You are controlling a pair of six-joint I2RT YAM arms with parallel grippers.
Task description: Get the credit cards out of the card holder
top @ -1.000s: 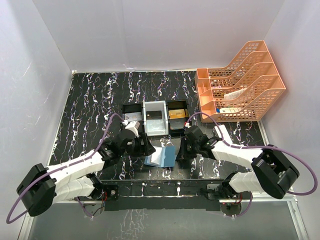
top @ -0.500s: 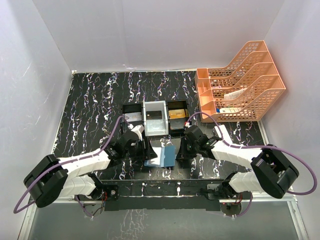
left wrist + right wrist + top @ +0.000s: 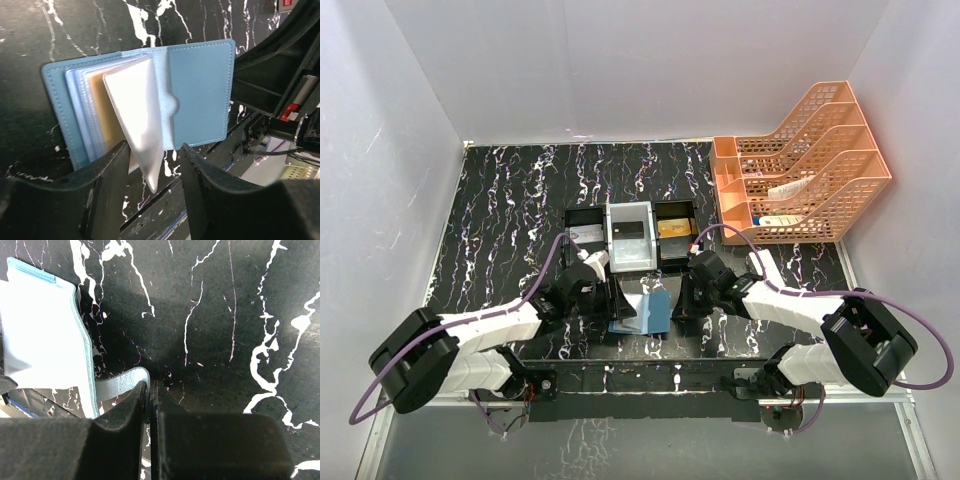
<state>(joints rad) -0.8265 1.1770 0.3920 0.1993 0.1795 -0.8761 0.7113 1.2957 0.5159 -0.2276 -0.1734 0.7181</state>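
Left gripper [image 3: 154, 152] has dipped lower over the card holder [image 3: 200, 95], fingers spread astride a pale card [image 3: 137, 110] at lower centre. Right gripper [image 3: 150, 390] pinches its snap tab [image 3: 117, 386].

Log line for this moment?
left fingers open, astride raised pale leaf | right fingers shut on holder tab | gold card inside holder

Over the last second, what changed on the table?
The left gripper dipped lower over the card holder, its arm shifting slightly with it. It now straddles a raised sleeve leaf, jaws open. Unchanged: the right gripper shut on the snap tab, the holder lying open, the tray and the orange rack.
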